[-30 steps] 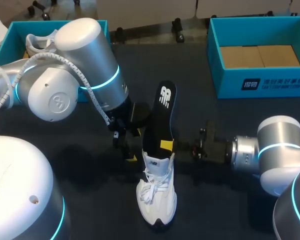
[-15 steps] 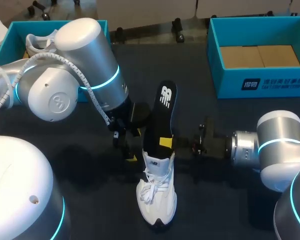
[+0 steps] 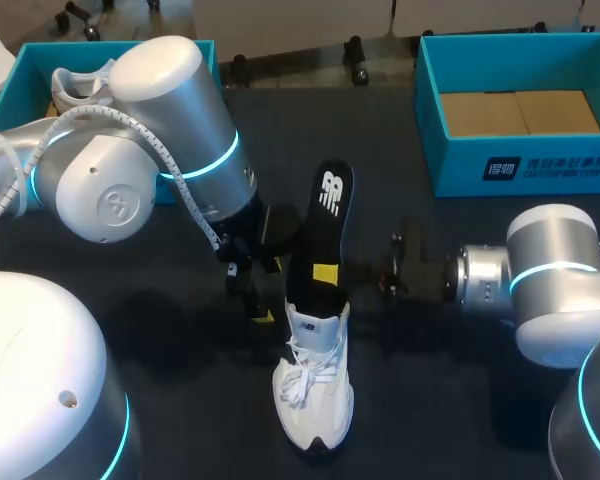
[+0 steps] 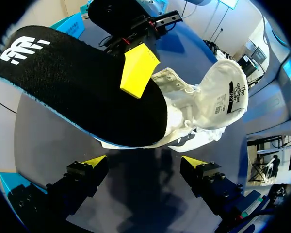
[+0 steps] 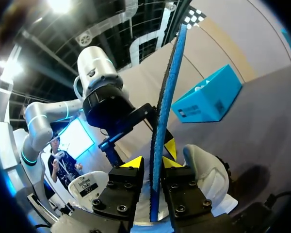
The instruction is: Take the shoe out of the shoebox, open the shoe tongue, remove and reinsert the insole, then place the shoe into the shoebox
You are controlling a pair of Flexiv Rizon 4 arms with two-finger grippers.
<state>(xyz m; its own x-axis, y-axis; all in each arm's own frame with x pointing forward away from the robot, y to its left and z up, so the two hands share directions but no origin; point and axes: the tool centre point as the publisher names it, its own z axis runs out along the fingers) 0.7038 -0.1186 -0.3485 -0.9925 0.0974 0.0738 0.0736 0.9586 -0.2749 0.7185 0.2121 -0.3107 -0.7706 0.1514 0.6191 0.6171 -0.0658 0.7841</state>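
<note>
Loosely straddling the insole (image 3: 330,215) edge-on, the right end effector (image 5: 153,162) sits beside the shoe (image 3: 315,390).

The right gripper (image 5: 153,162) loosely straddles the insole (image 5: 168,92) edge-on, it seems, yellow tips either side. The white shoe (image 5: 207,177) sits just beyond.

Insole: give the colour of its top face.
Black insole with a white logo near one end; shows best in the left wrist view.
</note>
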